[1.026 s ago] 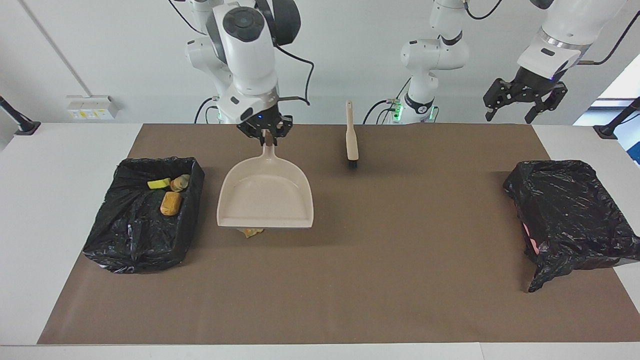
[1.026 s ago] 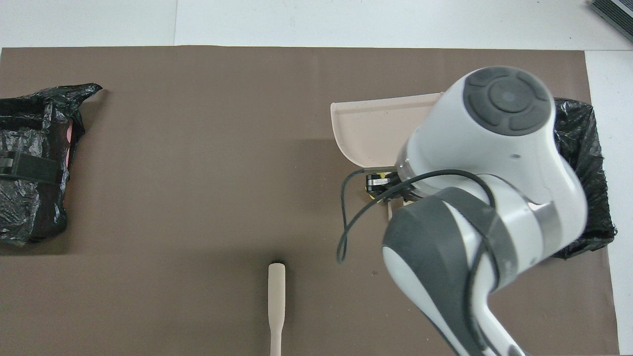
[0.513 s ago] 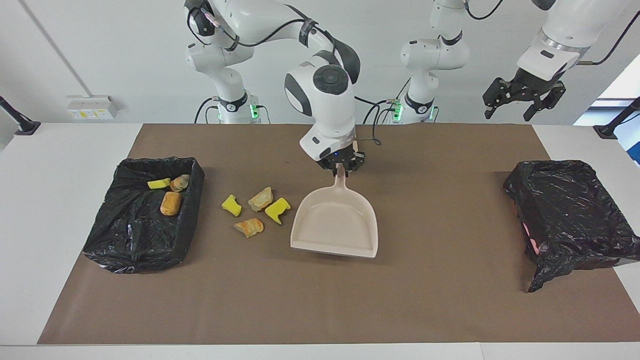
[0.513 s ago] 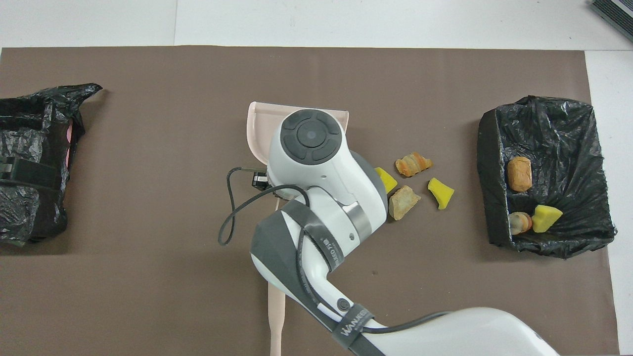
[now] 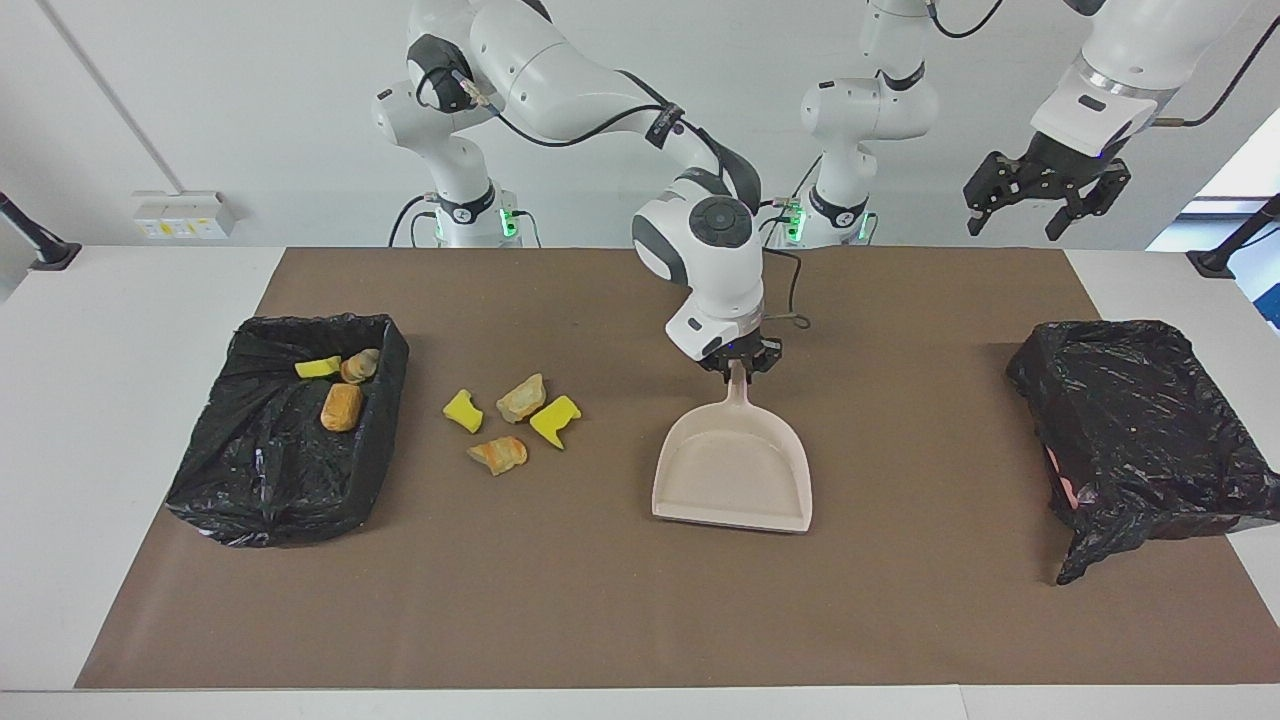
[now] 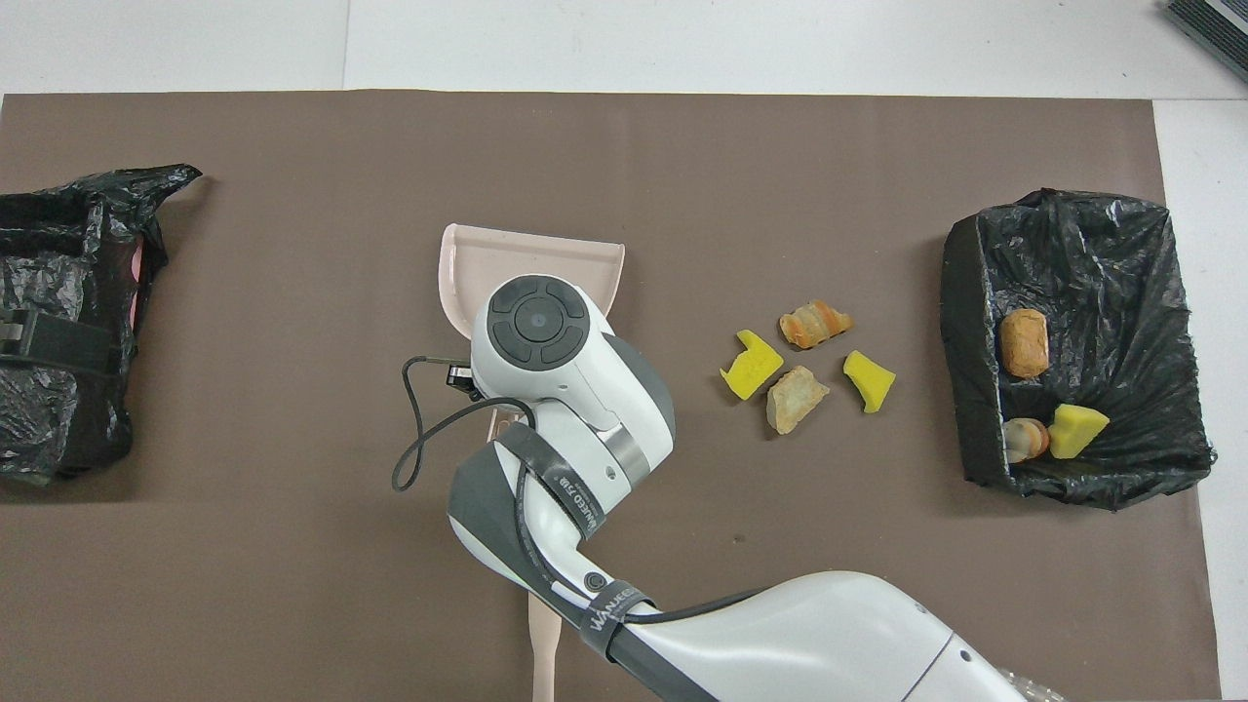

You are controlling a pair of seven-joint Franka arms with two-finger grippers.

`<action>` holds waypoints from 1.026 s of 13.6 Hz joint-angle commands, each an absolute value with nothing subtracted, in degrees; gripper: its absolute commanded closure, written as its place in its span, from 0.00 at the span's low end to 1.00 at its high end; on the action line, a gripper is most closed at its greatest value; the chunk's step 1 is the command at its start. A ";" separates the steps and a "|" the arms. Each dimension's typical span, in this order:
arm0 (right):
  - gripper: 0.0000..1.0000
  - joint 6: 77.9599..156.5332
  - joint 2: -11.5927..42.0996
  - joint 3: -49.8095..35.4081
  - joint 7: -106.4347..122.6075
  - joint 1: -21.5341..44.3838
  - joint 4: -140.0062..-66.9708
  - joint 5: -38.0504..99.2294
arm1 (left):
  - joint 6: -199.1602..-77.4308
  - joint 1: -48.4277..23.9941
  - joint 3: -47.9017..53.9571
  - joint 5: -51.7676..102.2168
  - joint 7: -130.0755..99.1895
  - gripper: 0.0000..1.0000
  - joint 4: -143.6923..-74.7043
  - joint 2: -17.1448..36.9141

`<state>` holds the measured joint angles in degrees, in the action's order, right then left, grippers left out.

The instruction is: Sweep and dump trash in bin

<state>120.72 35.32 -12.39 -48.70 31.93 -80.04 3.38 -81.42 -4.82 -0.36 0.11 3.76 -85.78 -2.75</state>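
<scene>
- To do this step well, the dustpan [image 5: 733,472] likely needs setting flat on the brown mat with its open lip facing the four loose scraps of trash [image 5: 511,424], so the brush [image 6: 542,639] can push them in.
- Three more scraps already lie in the black-lined bin [image 5: 290,430] at the right arm's end.
- The right gripper [image 5: 738,364] is clamped on the dustpan's handle.
- The left gripper [image 5: 1045,200] waits raised, fingers spread, holding nothing, apparently near the empty black-bagged bin.

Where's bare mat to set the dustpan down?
Free: brown mat between the beige plastic dustpan in the right gripper and the empty black-bagged bin. Crowded: four loose yellow and tan scraps beside the black-bagged bin holding scraps.
</scene>
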 commanded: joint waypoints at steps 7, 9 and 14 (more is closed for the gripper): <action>0.93 123.40 35.07 -11.95 -42.28 31.12 -81.92 1.94 | -80.77 -4.13 0.09 -0.44 3.96 0.00 -85.08 -2.90; 0.95 123.13 35.77 -12.04 -42.01 30.94 -81.65 0.18 | -80.77 -4.13 0.09 -0.44 3.87 0.00 -85.08 -2.90; 0.93 124.27 36.47 -12.04 -41.31 30.32 -80.68 0.79 | -80.86 -4.66 0.09 -0.35 3.78 0.00 -85.17 -2.90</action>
